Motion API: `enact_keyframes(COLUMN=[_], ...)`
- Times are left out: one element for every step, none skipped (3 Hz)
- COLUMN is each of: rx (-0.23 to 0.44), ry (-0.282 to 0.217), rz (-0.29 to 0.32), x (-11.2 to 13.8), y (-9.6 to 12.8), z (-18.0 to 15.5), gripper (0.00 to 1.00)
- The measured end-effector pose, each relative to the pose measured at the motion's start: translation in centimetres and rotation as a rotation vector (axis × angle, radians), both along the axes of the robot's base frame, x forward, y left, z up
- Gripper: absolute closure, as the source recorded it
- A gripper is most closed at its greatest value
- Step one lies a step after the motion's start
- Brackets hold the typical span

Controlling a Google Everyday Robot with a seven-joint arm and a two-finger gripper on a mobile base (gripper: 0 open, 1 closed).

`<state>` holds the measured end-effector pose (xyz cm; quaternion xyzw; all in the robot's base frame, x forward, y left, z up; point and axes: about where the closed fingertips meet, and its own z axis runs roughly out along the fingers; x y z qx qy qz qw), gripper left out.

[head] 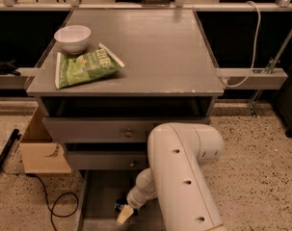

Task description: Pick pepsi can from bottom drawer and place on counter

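We centre gripper [124, 216] on pepsi can [120, 206] in bottom drawer [99, 196] before lifting; grip state, we cannot tell.

Dim, warm light here, and the speckled terrazzo floor [261, 148] spreads out to the right. On the left, an open cardboard box [42, 153] stands on the floor, tucked against the grey cabinet's side. A black cable [59, 203] loops across the floor just near of it. A pale rail [136, 6] runs across the far side, with deep shadow below it to left and right. On the right, a grey beam [254, 78] juts out sideways, and a white cable [254, 32] curves down to it. A dark unit [287, 95] stands at the right edge. The gripper [125, 216] hangs low at the near edge, left of centre.
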<state>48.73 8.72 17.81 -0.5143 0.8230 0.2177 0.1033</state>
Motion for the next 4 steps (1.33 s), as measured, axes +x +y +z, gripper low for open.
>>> enact_keyframes(rx=[-0.004, 0.018, 0.005, -0.008], ry=[-0.001, 0.008, 0.003, -0.003], rz=[0.000, -0.006, -0.011, -0.009], x=[0.1, -0.9, -0.7, -0.2], y=[-0.2, 0.0, -0.3, -0.2], z=[0.0, -1.8, -3.0, -3.6], gripper=[0.00, 0.00, 0.00, 0.00])
